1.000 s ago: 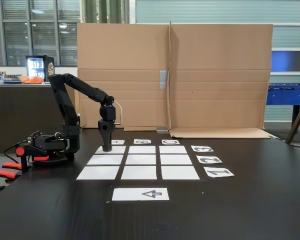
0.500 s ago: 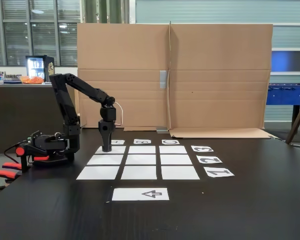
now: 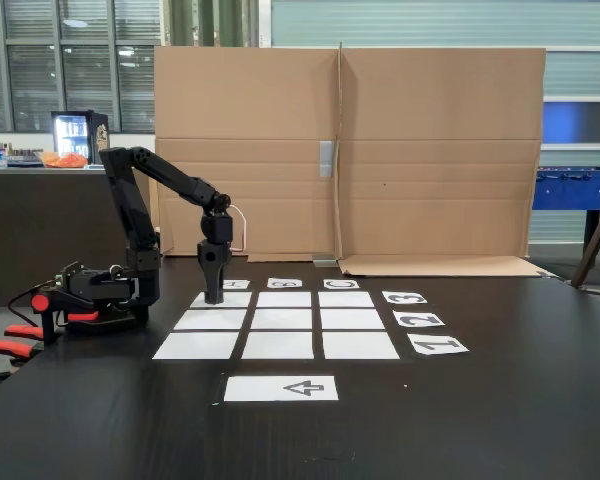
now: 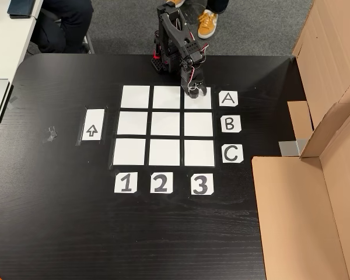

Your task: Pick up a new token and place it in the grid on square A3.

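**Arm down on corner cell A3**

Black arm (image 3: 145, 190) reaches from its base at the table's (image 3: 500, 400) left edge in the fixed view, gripper (image 3: 213, 298) pointing straight down onto the far-left cell of the grid (image 3: 278, 320). In the other view the gripper (image 4: 196, 93) sits over square A3 (image 4: 199, 104), the corner cell in line with the A card (image 4: 228, 98) and the 3 card (image 4: 200, 184). A dark shape, probably the token (image 4: 193, 93), shows between the fingers, at or just above the paper; contact can't be told. Fingers are about half open and opening, letting go of it. The other eight cells are blank. Arrow sheet (image 4: 93, 125) lies apart from the grid on the side opposite the letter cards. Cardboard wall (image 3: 350, 150) stands behind the table.
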`<state>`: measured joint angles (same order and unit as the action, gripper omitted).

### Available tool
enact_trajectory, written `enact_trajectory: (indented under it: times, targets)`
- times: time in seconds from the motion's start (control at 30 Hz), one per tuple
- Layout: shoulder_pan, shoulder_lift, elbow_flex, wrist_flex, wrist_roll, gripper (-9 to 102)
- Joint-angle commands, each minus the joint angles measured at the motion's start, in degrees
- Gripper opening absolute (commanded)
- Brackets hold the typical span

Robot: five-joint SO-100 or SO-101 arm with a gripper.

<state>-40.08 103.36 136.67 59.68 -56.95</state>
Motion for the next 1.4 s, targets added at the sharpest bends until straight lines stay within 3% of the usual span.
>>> enact_trajectory:
  times: [0.0,0.23,0.9,1.17,1.37]
  targets:
    - [0.9,0.4,-1.1,-0.1,-0.4,36]
    - [3.4,4.0,-2.9,1.3,-0.4,39]
    - [9.9,26.4,-25.4,20.8,0.9,37]
    - [14.5,32.7,-38.6,27.2,5.7,35]
    - [21.9,37.4,-45.0,27.5,12.0,35]
